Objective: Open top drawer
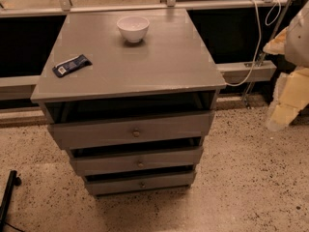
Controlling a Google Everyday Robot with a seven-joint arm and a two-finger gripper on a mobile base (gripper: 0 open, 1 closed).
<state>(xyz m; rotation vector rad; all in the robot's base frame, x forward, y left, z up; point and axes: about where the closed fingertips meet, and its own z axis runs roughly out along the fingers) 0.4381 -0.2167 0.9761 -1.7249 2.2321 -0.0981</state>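
Observation:
The top drawer [130, 132] is the widest grey front of a three-drawer grey cabinet, with a small round metal knob [136, 133] at its centre. A dark gap shows between its upper edge and the cabinet top. Two narrower drawer fronts [137, 162] sit below it. My gripper [286, 100] is a pale white and yellowish shape at the right edge of the view. It is off to the right of the cabinet, above the floor, well apart from the drawer and its knob.
A white bowl [133, 28] and a dark blue packet [71, 65] lie on the cabinet top [159, 62]. A white cable [254, 42] hangs behind at the right. A black bar [7, 197] stands at the lower left. The floor [241, 178] is speckled.

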